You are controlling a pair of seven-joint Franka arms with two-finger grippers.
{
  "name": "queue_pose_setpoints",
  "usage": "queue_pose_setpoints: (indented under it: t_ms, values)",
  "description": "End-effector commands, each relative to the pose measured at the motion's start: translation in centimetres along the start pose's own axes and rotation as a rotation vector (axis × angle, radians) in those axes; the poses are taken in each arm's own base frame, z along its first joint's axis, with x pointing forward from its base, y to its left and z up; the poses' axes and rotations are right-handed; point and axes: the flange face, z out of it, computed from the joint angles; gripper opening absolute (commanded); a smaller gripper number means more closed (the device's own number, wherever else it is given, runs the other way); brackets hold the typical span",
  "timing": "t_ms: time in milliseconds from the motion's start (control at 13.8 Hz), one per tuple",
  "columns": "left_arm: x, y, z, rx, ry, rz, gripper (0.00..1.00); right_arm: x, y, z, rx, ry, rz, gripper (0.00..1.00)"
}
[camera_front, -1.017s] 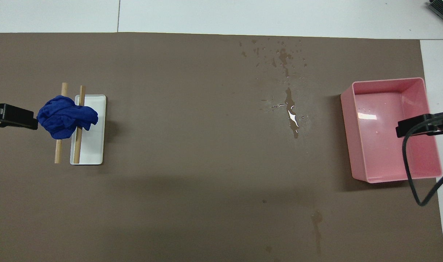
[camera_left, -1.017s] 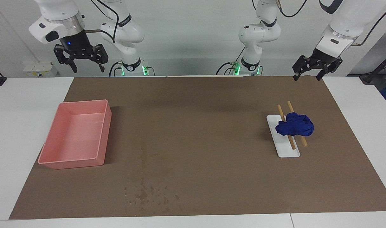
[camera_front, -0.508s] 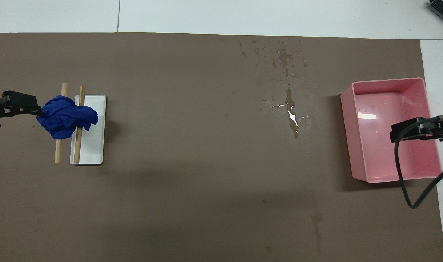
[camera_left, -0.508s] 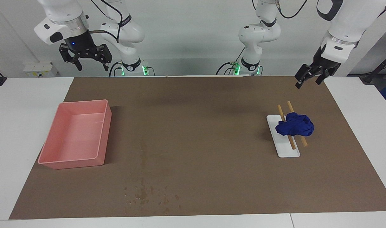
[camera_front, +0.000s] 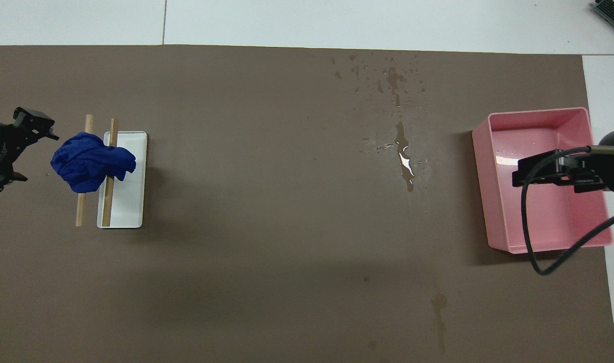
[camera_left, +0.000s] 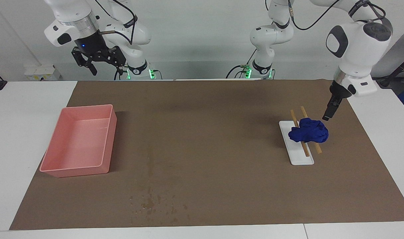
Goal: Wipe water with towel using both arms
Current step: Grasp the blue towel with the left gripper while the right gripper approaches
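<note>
Right gripper [camera_left: 99, 63] waits up high, jaws spread and empty; left gripper [camera_left: 326, 116] hangs just beside the towel [camera_left: 308, 131], its jaws wide open. That wad sits on 2 wooden sticks [camera_left: 304, 132] across the white tray [camera_left: 296, 146], so come straight down, pinch deep, lift clean, then carry it out to the water [camera_front: 405, 161]

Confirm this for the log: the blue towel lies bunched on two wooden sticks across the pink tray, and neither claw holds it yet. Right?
One detail is wrong. The facing view shows the towel bunched on the two wooden sticks across a small white tray, not the pink tray, which sits at the right arm's end of the table. The rest holds: neither the left claw nor the right claw holds it.
</note>
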Motion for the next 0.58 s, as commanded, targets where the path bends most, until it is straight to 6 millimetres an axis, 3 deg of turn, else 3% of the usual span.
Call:
queue_pose_setpoints:
  t_ms: [0, 363, 436, 508]
  values:
    - [0.4, 1.6, 2.7, -0.015, 0.024, -0.156, 1.0, -0.9, -1.3, 0.9, 0.067, 0.02, 0.126, 1.0]
    - [-0.4, 1.5, 5.1, -0.003, 0.012, -0.288, 1.0, -1.9, -3.9, 3.1, 0.269, -0.042, 0.433, 1.0]
    - [-0.4, 1.5, 5.5, 0.002, 0.009, -0.303, 1.0, -2.2, -4.8, 3.5, 0.304, -0.074, 0.482, 1.0]
    - [-0.7, 1.3, 6.1, 0.01, 0.005, -0.314, 1.0, -3.0, -7.6, 4.4, 0.32, -0.105, 0.542, 1.0]
